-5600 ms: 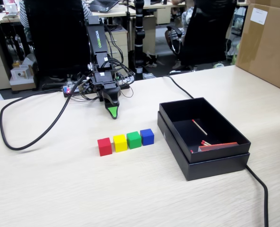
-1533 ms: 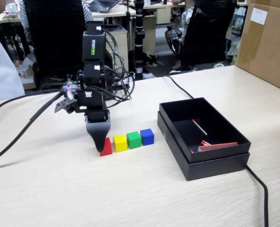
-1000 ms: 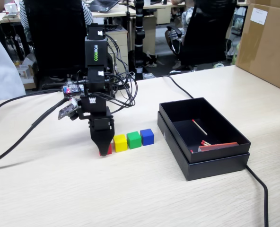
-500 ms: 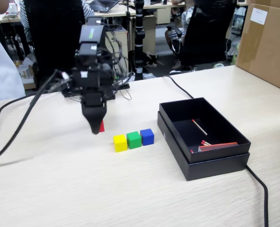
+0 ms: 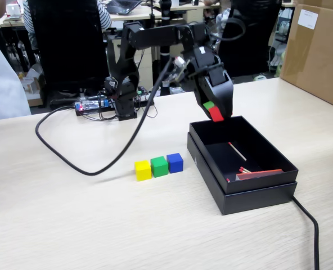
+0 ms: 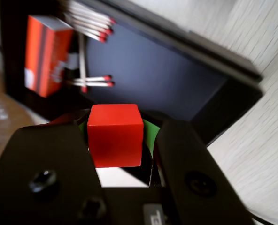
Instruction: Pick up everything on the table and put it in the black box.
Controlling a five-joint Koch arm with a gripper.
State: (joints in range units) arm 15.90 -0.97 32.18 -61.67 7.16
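Gripper (image 6: 115,140) clenched on red cube (image 6: 114,135), jaws pressing its two sides, green pads showing at the edges. In fixed view the gripper (image 5: 215,112) hangs over the far-left edge of the black box (image 5: 256,194), cube (image 5: 216,114) clear of the rim and above the opening. Judgement: held high so the cube clears the wall before release; cube not yet inside.

Wrist view looks down into the box (image 6: 176,79): matchbox (image 6: 44,54) at the left with loose matches (image 6: 89,82) beside it, so the bare floor under the cube is the likely drop spot.

On the table (image 5: 71,225), left of the box: yellow cube (image 5: 143,170), green cube (image 5: 159,166), blue cube (image 5: 175,162) in a tight row, untouched, still to collect. Arm cable (image 5: 82,163) loops behind them.
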